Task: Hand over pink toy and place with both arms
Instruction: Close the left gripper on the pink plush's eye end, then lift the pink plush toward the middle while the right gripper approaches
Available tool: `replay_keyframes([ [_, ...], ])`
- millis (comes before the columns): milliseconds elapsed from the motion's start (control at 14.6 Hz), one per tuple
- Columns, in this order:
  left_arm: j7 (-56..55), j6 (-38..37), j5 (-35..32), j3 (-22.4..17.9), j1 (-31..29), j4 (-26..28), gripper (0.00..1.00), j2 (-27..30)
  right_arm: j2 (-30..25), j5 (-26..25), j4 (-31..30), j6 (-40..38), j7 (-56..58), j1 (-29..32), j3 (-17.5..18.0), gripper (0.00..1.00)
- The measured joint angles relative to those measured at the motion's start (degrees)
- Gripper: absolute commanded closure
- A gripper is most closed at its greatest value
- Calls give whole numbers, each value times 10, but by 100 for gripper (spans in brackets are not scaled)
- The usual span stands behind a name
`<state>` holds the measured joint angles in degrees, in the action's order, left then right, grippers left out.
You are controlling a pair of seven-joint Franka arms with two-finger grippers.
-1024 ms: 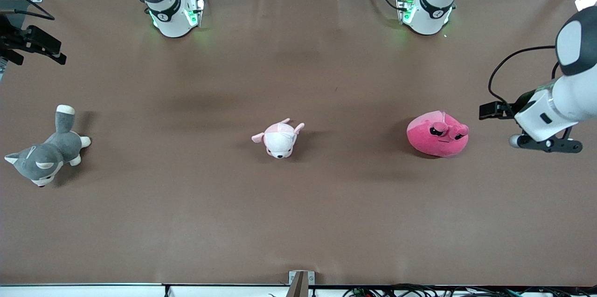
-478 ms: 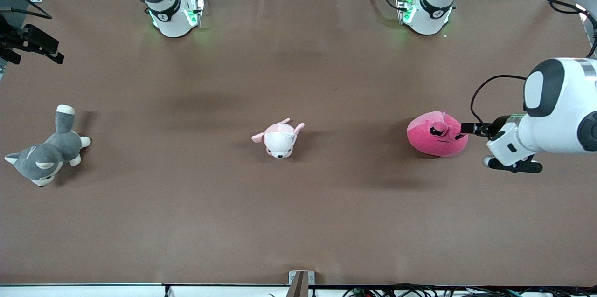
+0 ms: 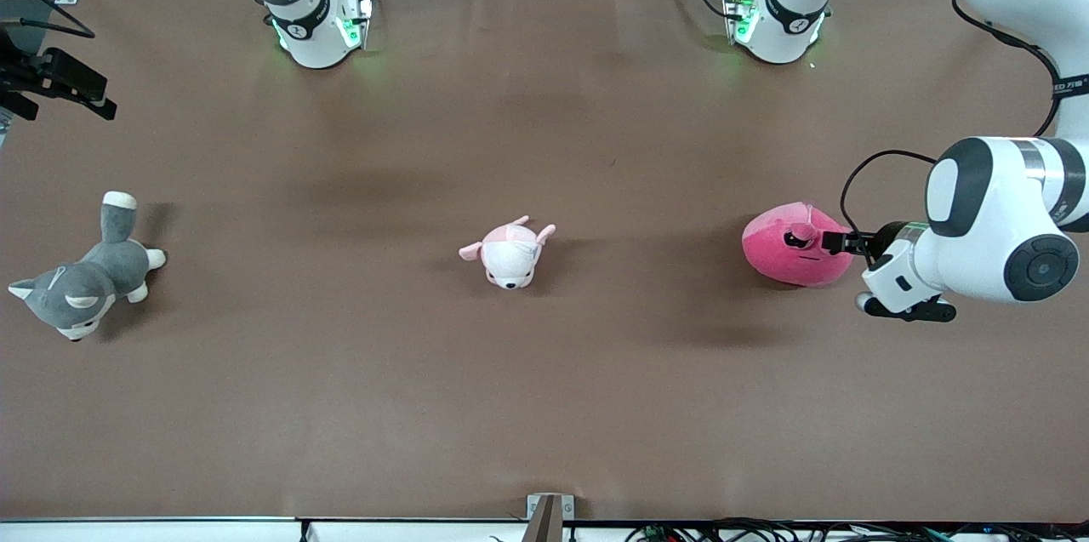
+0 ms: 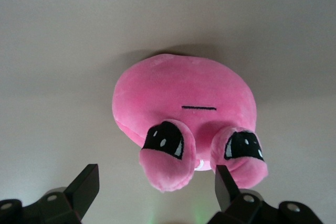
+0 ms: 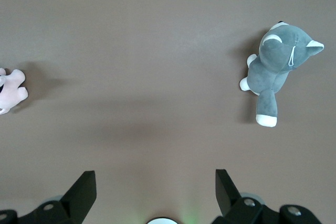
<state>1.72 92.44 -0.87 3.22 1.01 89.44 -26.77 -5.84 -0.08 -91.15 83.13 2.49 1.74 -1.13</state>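
The pink toy (image 3: 791, 255) is a round hot-pink plush with droopy black eyes, lying on the brown table toward the left arm's end. My left gripper (image 3: 835, 243) is still above it, with the fingertips short of its eye lobes. In the left wrist view the toy (image 4: 184, 98) fills the middle. The left gripper (image 4: 156, 174) is open, with nothing between the fingers and nothing gripped. My right gripper (image 5: 155, 182) is open and empty, high over the right arm's end of the table, and waits.
A pale pink-and-white puppy plush (image 3: 509, 253) lies mid-table. A grey-and-white husky plush (image 3: 81, 282) lies at the right arm's end and also shows in the right wrist view (image 5: 278, 66). The bases (image 3: 315, 23) (image 3: 778, 14) of two other arms stand along the table's back edge.
My left arm has swung in from the table's end toward the pink toy and lowered, bringing its open gripper above the toy. The toys and the right arm have not moved.
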Motion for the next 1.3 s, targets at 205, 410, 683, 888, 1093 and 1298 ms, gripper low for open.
replay_keyframes([
  [205,-2,0,0,0,0,13,18,-4,10,0,0,1,0,0,0,0],
  [410,-5,0,0,0,0,21,40,-6,13,0,0,3,0,0,0,0],
  [683,-16,0,0,1,0,22,69,-6,14,0,0,5,0,0,0,0],
  [888,-17,0,0,1,5,20,100,-5,22,0,0,9,0,1,-2,0],
  [1093,-17,0,0,11,8,11,100,-3,50,0,-1,27,0,3,-6,0],
  [1298,-20,-12,7,16,11,-25,100,-1,86,-2,-1,44,0,9,-9,0],
])
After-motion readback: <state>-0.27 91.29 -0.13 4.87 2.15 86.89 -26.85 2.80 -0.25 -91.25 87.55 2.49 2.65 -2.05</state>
